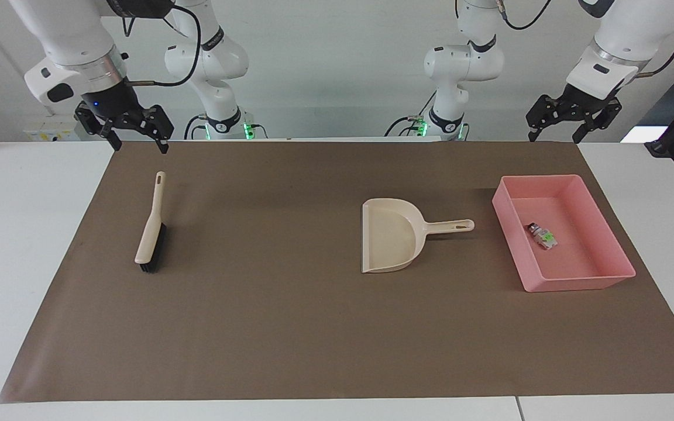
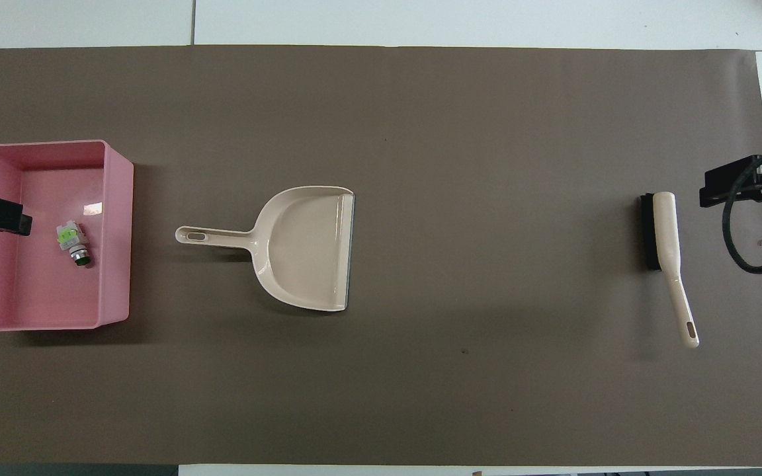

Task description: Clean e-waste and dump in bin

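Already the e-waste is lying in the bin, the dustpan sitting bare; I'm hovering my left tool and right tool, both spread and carrying nothing.

E-waste lies in the pink bin; the beige dustpan sits beside it, the brush well apart, both grippers raised.
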{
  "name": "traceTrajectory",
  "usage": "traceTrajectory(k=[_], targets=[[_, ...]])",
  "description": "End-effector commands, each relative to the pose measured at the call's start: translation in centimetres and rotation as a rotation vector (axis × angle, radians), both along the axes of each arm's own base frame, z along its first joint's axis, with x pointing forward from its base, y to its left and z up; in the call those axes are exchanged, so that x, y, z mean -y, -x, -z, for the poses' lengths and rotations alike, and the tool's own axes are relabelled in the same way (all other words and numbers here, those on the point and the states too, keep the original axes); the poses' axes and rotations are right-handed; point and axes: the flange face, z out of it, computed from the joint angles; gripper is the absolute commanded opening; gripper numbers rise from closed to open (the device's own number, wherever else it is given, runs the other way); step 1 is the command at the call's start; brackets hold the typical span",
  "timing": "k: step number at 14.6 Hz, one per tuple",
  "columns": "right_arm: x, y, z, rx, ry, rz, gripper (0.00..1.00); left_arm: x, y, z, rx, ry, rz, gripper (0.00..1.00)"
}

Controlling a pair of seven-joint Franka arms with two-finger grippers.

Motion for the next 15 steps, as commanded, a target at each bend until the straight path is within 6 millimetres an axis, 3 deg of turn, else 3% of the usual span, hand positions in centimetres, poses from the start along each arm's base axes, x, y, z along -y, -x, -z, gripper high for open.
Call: traceTrajectory(k=[1,4,7,15], targets=[[0.1,-0.1,0.0,0.009,0.005,0.009,1.00,-0.2,0.6,-0.1,0.024,0.021,-0.018,0.99],[0.1,-0.1,0.0,0.011,0.005,0.010,1.00,-0.8,0.4,0.0,0.015,0.057,-0.060,0.99],[0.1,-0.1,0.0,0.011,0.004,0.010,1.00,-1.7,-0.4,-1.1,0.033,0.046,-0.065,0.99],[0.1,-0.1,0.0,0.011,0.004,0.010,1.00,-0.9,-0.4,-1.2,0.017,0.008,0.013,0.99]])
